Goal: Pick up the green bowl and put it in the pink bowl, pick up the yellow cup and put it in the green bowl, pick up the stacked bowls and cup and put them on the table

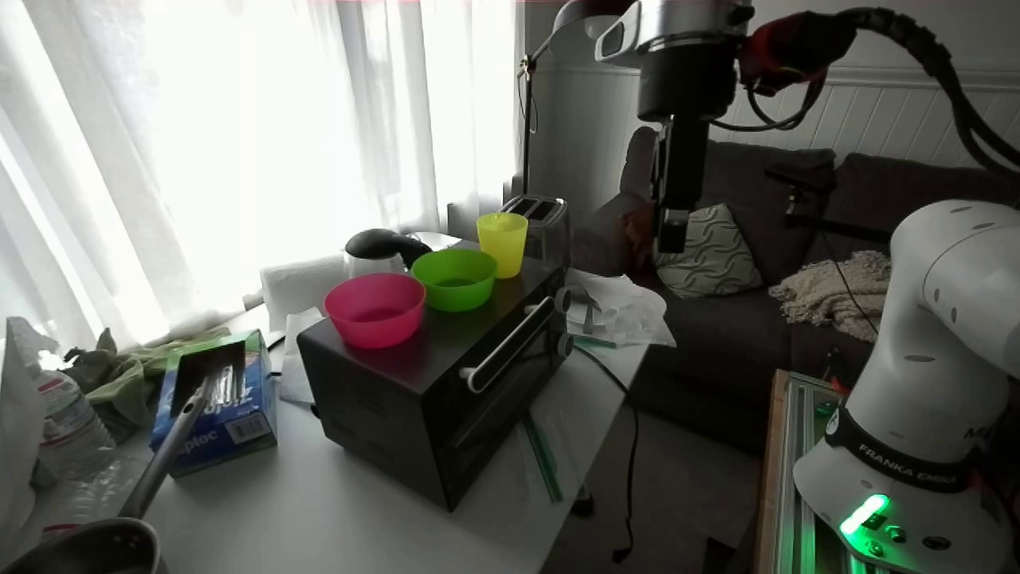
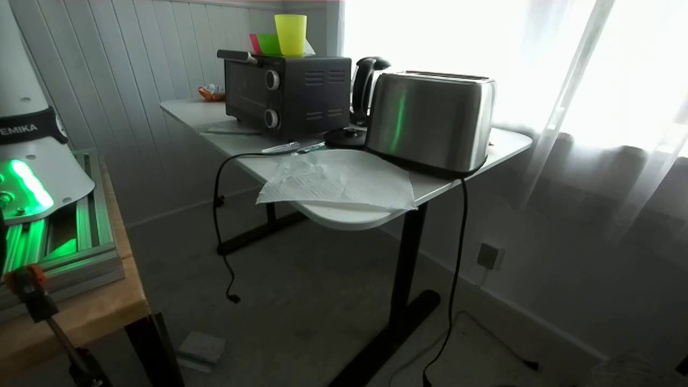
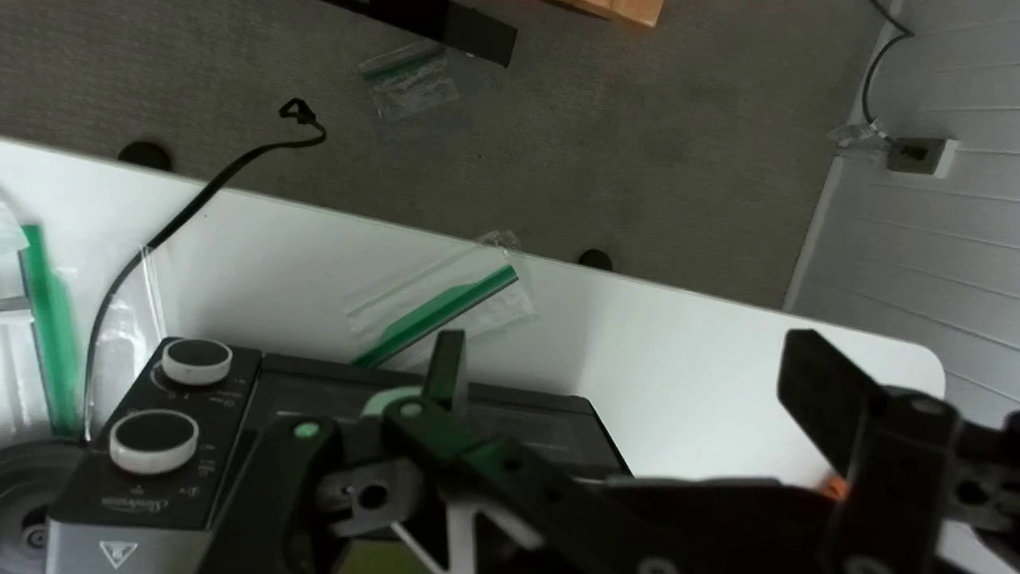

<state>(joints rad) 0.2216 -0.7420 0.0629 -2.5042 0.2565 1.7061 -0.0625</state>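
Observation:
The pink bowl (image 1: pixel 374 312), the green bowl (image 1: pixel 454 281) and the yellow cup (image 1: pixel 502 245) stand upright in a row on top of the black oven, separate and not nested. The yellow cup (image 2: pixel 291 35), the green bowl (image 2: pixel 268 44) and a sliver of the pink bowl (image 2: pixel 255 43) also show in an exterior view. My gripper (image 1: pixel 672 231) hangs in the air away from them, pointing down. In the wrist view its fingers (image 3: pixel 626 351) are wide apart with nothing between them. A yellow-green patch at that view's bottom edge is too hidden to identify. The white table (image 1: pixel 319 510) carries the oven.
The oven (image 1: pixel 374 414) has a front handle (image 1: pixel 510 343) and knobs. A toaster (image 2: pixel 430 118) and a kettle (image 1: pixel 378 247) stand behind it. A Ziploc box (image 1: pixel 231 434), a pan (image 1: pixel 96 546), plastic bags and a power cord (image 1: pixel 633 446) lie around the table.

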